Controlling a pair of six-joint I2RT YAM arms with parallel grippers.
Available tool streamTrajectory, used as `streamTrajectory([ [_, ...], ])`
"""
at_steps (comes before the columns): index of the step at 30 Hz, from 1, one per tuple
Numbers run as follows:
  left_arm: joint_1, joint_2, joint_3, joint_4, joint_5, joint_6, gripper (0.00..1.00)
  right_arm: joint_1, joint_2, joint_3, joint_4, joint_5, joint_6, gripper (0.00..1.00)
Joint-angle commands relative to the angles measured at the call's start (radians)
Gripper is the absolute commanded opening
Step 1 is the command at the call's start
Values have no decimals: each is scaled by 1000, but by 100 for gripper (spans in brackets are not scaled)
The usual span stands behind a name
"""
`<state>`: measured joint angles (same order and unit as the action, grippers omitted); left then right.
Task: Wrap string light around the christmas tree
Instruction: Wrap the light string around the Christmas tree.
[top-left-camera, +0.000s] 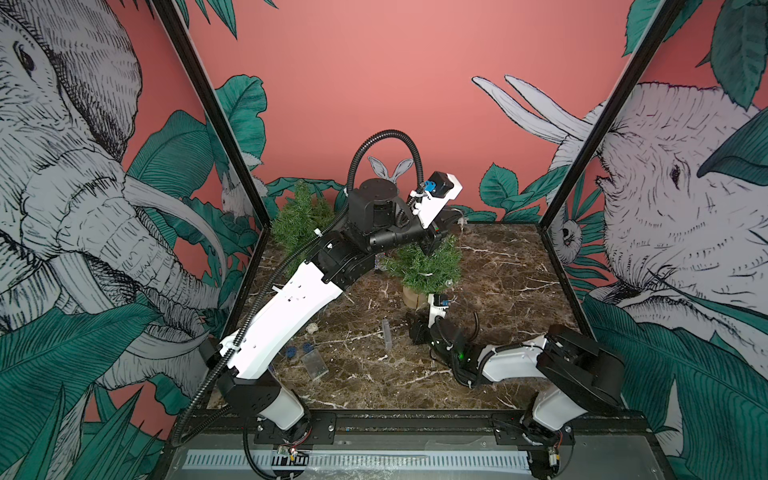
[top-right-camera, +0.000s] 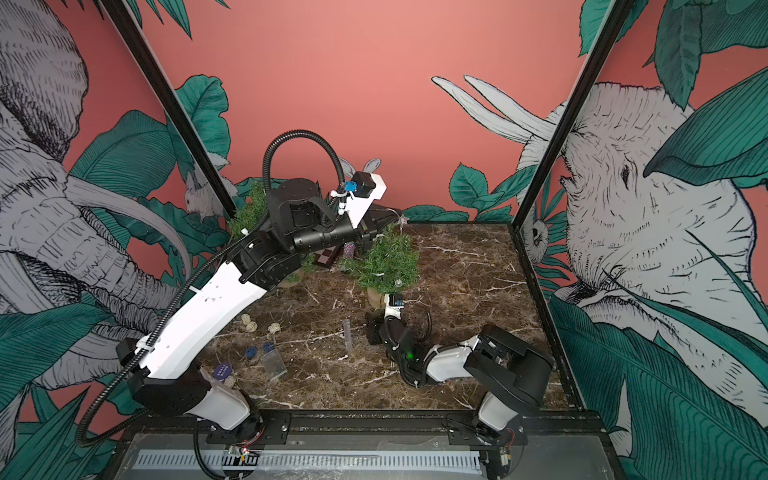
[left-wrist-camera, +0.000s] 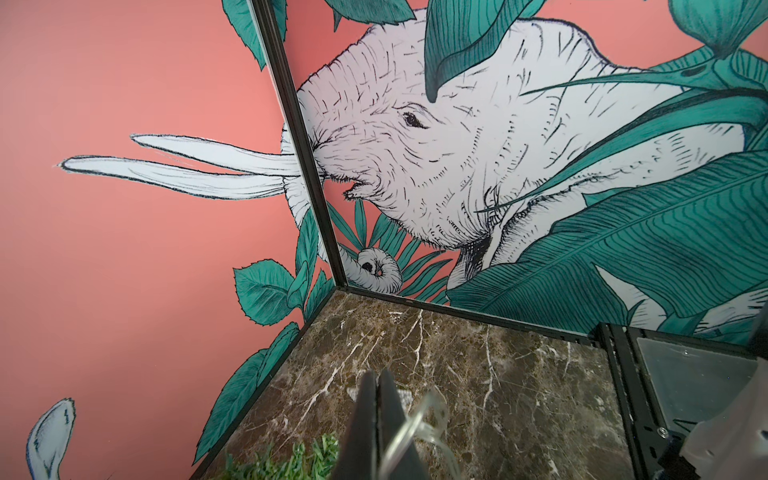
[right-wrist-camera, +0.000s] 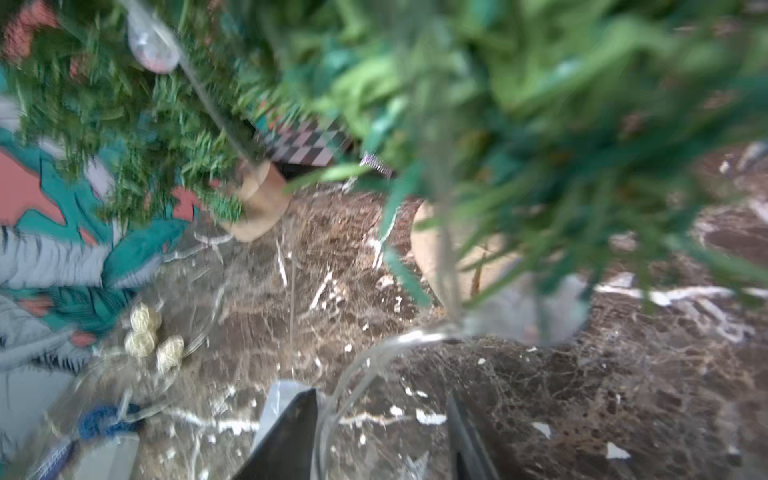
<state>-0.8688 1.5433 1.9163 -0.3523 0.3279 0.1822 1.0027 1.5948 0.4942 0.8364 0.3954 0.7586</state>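
The christmas tree (top-left-camera: 428, 266) (top-right-camera: 386, 262) is small and green and stands on a wooden base mid-table. My left gripper (top-left-camera: 434, 239) (left-wrist-camera: 376, 386) hovers at the treetop, shut on the string light (left-wrist-camera: 409, 428), a clear wire with bulbs. One bulb (top-right-camera: 398, 284) hangs low on the tree. Low on the table in front of the tree base sits my right gripper (right-wrist-camera: 382, 392) (top-left-camera: 419, 318). Its jaws stand apart, and the wire (right-wrist-camera: 357, 374) runs between them, close to one finger. From there the wire climbs into the blurred branches.
A second small tree (top-left-camera: 299, 216) stands at the back left, with a checkered box (top-right-camera: 326, 257) beside it. Twine balls (top-right-camera: 249, 322), blue pieces (top-right-camera: 257, 351), a clear box (top-right-camera: 274, 363), a clear tube (top-right-camera: 347, 332) and a purple-lidded jar (top-right-camera: 222, 370) lie front left.
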Motion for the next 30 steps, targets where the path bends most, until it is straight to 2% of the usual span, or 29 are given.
streamTrajectory([
  [1, 4, -28, 33, -19, -8, 25, 0, 4, -38, -15, 94, 66, 29, 11],
  [3, 5, -36, 35, -18, -15, 26, 0, 2, -123, -33, -41, 39, 25, 0],
  [7, 7, -47, 30, -11, -11, 21, 0, -14, -409, -14, -565, 38, -33, 0],
  [9, 7, -49, 20, 2, -13, 21, 0, -81, -587, 9, -817, 35, -76, 0],
  [11, 8, -45, 19, 18, -7, 15, 0, -177, -722, 30, -929, -38, -127, 0],
  [13, 8, -43, 22, 31, 2, 6, 0, -268, -794, 103, -1031, -97, -195, 0],
  [16, 8, -53, 34, 26, -13, 3, 0, -355, -783, 300, -1140, -171, -357, 0],
  [21, 9, -118, 30, -37, -92, 26, 0, -368, -646, 725, -1299, -228, -603, 0],
  [25, 11, -184, -23, -57, -166, 37, 0, -368, -567, 984, -1318, -280, -670, 0],
  [30, 21, -242, -93, -61, -191, 20, 0, -368, -424, 1247, -1285, -441, -656, 0],
])
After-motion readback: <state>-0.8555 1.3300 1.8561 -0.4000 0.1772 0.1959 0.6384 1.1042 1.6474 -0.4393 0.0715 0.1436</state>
